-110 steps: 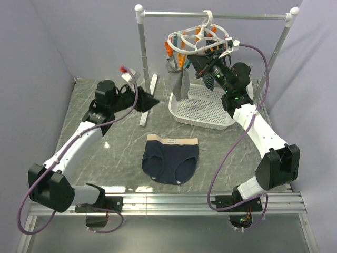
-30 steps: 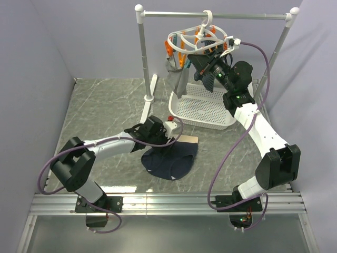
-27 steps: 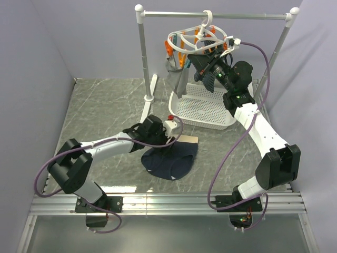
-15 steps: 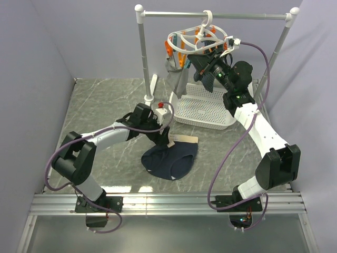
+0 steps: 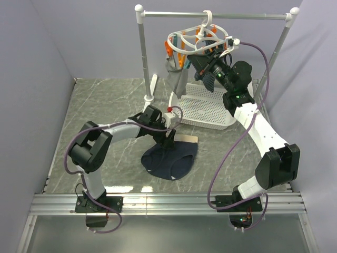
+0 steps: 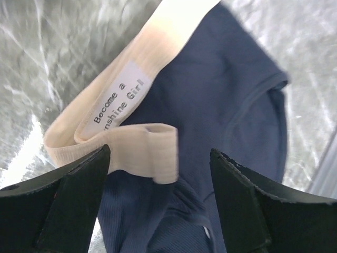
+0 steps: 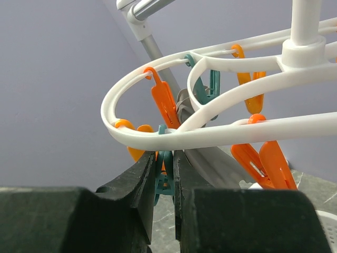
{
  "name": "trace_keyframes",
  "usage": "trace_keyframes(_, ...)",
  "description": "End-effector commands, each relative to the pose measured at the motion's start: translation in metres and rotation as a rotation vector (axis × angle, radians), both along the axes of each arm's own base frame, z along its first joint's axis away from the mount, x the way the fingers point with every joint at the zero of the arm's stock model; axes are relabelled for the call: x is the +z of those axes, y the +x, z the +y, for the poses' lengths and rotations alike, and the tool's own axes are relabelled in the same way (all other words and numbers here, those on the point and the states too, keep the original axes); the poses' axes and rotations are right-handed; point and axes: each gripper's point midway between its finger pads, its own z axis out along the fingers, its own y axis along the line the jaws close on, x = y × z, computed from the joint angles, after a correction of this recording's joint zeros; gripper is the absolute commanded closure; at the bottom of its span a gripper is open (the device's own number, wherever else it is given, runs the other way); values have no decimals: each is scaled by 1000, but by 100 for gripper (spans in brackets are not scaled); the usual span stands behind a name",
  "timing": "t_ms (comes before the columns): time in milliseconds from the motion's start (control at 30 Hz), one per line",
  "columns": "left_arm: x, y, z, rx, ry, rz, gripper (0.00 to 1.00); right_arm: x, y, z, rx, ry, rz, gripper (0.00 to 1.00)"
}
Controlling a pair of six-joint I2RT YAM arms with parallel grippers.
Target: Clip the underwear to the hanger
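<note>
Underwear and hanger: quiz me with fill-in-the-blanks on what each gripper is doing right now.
The left gripper hangs over the underwear with jaws ___.
The right gripper is shut on a ___ clothespin.
The hanger is ___ plastic.
Missing: open; teal; white.

The underwear (image 5: 174, 161), dark navy briefs with a wide beige waistband, lies rumpled on the bench (image 5: 105, 105), one waistband end folded back beside its printed label. The hanger (image 5: 197, 42), a white plastic ring, hangs by its hook from the rail (image 5: 237, 16), with orange and teal clothespins (image 7: 164, 103) dangling
</note>
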Motion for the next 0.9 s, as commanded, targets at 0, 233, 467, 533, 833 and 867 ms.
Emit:
trace_keyframes(0,10,9,-8,8,18,-55,19,18,-6,1,27,6,-49,100)
trace_keyframes(233,5,6,7,63,118,-104,41,19,-5,0,25,8,-50,100)
trace_keyframes(467,12,9,20,91,138,-118,83,20,-5,-1,21,2,-59,100)
trace_keyframes(533,34,14,20,81,93,-177,95,21,-5,-2,21,-1,-63,100)
trace_keyframes(833,176,3,19,-315,-334,-721,100,26,-18,5,95,-22,-131,100)
trace_keyframes(867,181,3,18,-350,-349,-754,100,26,-20,5,103,-21,-136,100)
